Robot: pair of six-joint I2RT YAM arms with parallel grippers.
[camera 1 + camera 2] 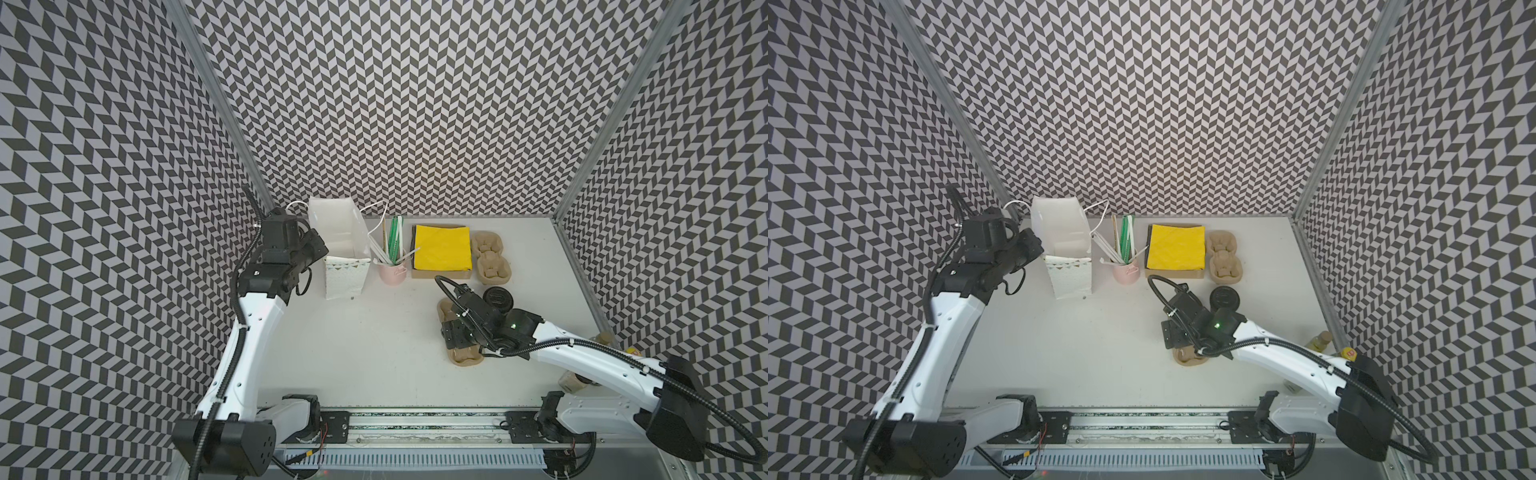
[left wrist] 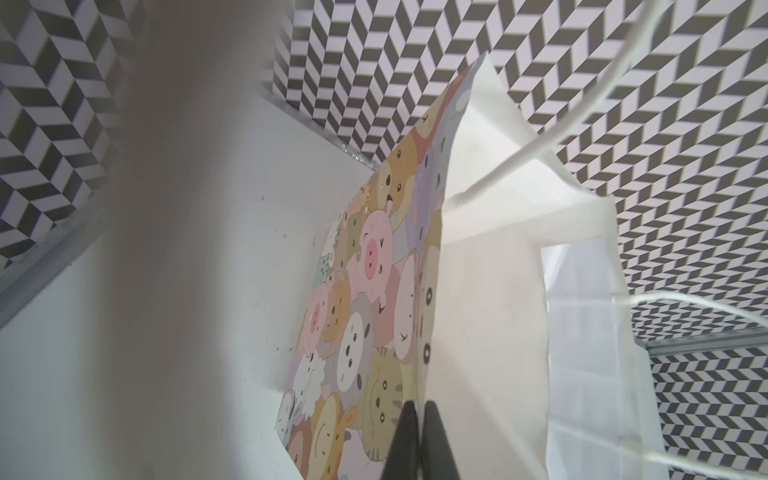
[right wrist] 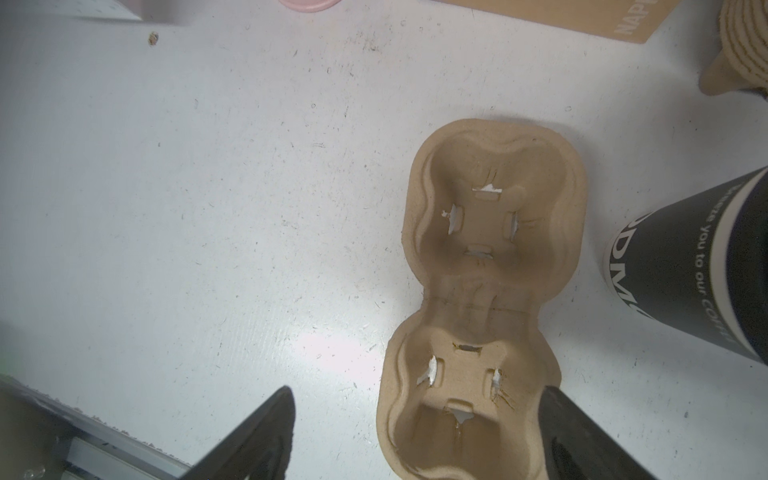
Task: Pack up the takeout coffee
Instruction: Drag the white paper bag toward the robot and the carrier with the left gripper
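- Item: takeout coffee (image 3: 685, 266), a black paper cup with white lettering, black lid (image 1: 497, 298) fitted. It is stood upright on the table (image 1: 374, 353), just beside the cup carrier (image 3: 490, 291), and is touched by neither arm.
- Handling, as judged: the thin paper wall is expected to dent under a hard squeeze. The smooth, tapered side is liable to slide between the pads. The fill cannot be told, so some weight is to be assumed and the cup kept upright.
- Hold, as advised: across the wall at mid-height or a little above, below the lid's rim. The lid itself is not to be gripped, since it could be popped off.
- Right gripper (image 3: 417, 390): jaws spread wide, nothing held, hung over the near well of the cup carrier, with the cup off to one side.
- Left gripper (image 2: 419, 436): fingers pinched together on an edge of the paper bag (image 2: 490, 291), whose mouth stands open.
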